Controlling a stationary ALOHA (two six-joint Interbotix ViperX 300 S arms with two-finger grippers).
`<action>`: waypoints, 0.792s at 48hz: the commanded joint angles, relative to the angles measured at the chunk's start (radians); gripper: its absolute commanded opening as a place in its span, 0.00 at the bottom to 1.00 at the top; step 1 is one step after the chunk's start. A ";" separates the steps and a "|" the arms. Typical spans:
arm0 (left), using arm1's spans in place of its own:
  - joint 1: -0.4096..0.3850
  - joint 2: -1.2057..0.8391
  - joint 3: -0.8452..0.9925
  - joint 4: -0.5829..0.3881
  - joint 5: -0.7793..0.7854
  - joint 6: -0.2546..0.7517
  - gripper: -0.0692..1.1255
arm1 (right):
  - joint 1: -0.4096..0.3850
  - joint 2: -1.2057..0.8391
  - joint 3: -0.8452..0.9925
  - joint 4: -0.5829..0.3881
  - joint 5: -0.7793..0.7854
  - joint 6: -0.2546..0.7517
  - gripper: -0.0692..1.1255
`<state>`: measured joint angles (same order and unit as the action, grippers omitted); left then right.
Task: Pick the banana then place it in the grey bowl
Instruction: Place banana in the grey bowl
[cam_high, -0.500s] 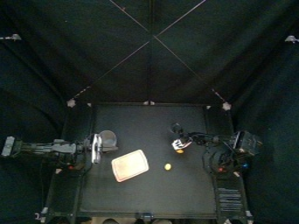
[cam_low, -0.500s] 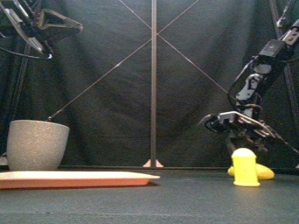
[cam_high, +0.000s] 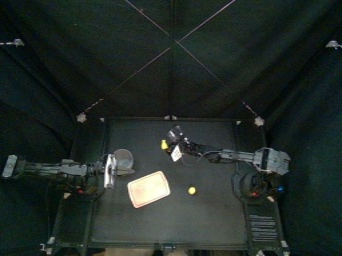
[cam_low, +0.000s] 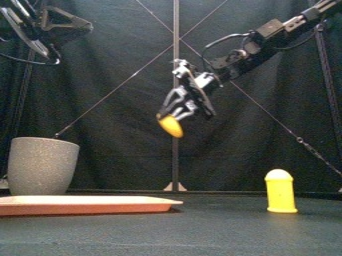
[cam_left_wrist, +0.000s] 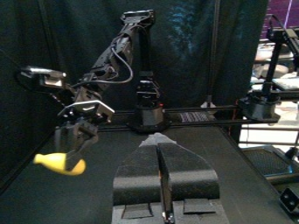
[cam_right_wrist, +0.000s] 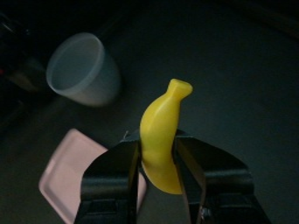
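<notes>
The right hand (cam_low: 175, 113) is clamped on the small yellow plastic banana (cam_low: 171, 125), holding it high above the middle of the black surface (cam_low: 214, 225), well apart from the tall grey speckled cup (cam_low: 43, 165) at the left. It grips only one end, and most of the banana juts past the fingertips, so I think it could swivel or slip out in transit. Released short of the cup, it would land on the black surface behind the flat pink tray (cam_low: 80, 204). Brought in too low, it may strike the rim and tip the cup. The left hand (cam_left_wrist: 162, 150), closed on nothing, rests near the cup.
</notes>
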<state>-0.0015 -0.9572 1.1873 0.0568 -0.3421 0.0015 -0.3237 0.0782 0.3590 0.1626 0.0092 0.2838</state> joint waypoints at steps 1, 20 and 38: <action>-0.005 0.005 -0.017 0.011 -0.018 0.002 0.05 | 0.017 0.092 -0.130 -0.023 -0.123 0.005 0.47; -0.003 0.005 0.003 0.015 -0.028 0.002 0.05 | 0.112 0.426 -0.531 -0.002 -0.288 0.009 0.48; -0.003 0.005 0.002 0.043 -0.028 0.002 0.05 | 0.172 0.558 -0.726 -0.005 -0.196 0.008 0.53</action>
<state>-0.0031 -0.9572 1.2057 0.0890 -0.3605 0.0031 -0.1503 0.6581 -0.3252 0.1549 -0.1948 0.2915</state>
